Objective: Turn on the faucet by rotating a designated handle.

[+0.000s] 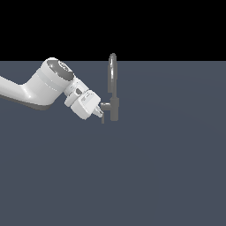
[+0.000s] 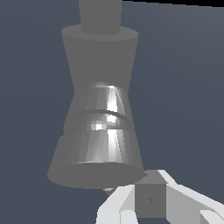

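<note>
Fingers [image 1: 99, 112] against handle [image 1: 104, 106] on exterior view's left of faucet [image 1: 113, 84]; spacing unclear. Handle's grey block [image 2: 150, 199] up close between white fingertips.

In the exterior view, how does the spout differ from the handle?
The spout is tall and arched and rises above the faucet body; the handle is short and L-shaped and sticks out sideways from it, low down, with a slim bar hanging from its end. The spout stands apart from the gripper; the handle is right at its fingertips. Both are grey and belong to the same faucet.
</note>
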`<control>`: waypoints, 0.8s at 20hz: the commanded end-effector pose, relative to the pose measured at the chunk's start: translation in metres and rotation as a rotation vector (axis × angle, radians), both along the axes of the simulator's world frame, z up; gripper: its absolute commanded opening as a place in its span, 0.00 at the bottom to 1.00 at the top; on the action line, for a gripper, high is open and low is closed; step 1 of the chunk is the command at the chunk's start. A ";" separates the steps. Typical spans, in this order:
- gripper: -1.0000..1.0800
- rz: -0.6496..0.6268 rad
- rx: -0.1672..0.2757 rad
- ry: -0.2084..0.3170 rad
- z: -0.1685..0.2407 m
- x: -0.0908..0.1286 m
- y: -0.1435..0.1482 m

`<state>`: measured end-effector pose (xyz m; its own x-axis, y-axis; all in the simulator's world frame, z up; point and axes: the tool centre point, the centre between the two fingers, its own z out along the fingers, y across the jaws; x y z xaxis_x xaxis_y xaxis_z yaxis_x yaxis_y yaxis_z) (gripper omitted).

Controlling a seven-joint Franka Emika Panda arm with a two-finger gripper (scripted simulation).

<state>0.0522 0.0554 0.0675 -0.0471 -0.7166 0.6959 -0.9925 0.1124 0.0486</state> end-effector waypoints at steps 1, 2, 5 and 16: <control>0.00 -0.010 -0.010 -0.003 -0.002 0.008 -0.014; 0.00 -0.007 -0.010 -0.002 -0.004 0.011 -0.014; 0.00 0.003 -0.011 -0.001 -0.009 0.019 -0.014; 0.00 0.037 -0.014 0.004 -0.028 0.045 -0.012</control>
<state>0.0610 0.0558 0.0661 -0.0179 -0.6968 0.7170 -0.9840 0.1393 0.1108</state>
